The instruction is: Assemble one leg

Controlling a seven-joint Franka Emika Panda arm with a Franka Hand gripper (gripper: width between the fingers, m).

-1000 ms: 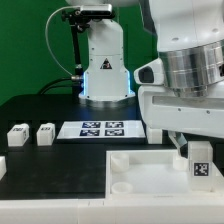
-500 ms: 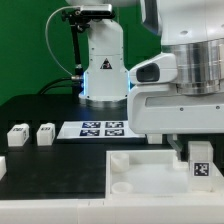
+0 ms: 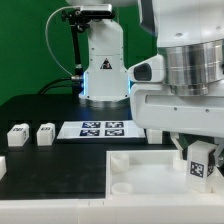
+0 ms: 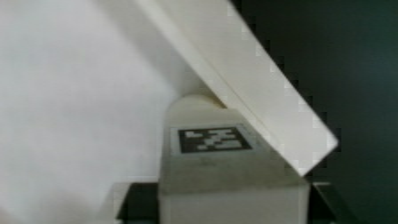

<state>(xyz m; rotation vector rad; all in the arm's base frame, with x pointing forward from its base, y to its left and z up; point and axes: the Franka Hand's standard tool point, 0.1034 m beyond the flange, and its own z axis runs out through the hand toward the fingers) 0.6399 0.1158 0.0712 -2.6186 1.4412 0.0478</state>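
Fingers (image 4: 217,196) grip the leg (image 3: 199,160) from both sides, holding it at the tray's (image 3: 140,165) corner near the desk's front edge on the exterior view's right. Seating looks under way (the socket itself is hidden), so pressing or twisting it home probably remains. Two spare legs (image 3: 31,133) wait near the opposite edge.

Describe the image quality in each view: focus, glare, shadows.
Exterior view: the arm fills the near right side, soft and slightly blurred; the lit marker board and the two spare blocks are sharper; the black table stays dark. Wrist view: soft overall, the leg with a readable tag, the tray washed pale, with a black background beyond its edge.
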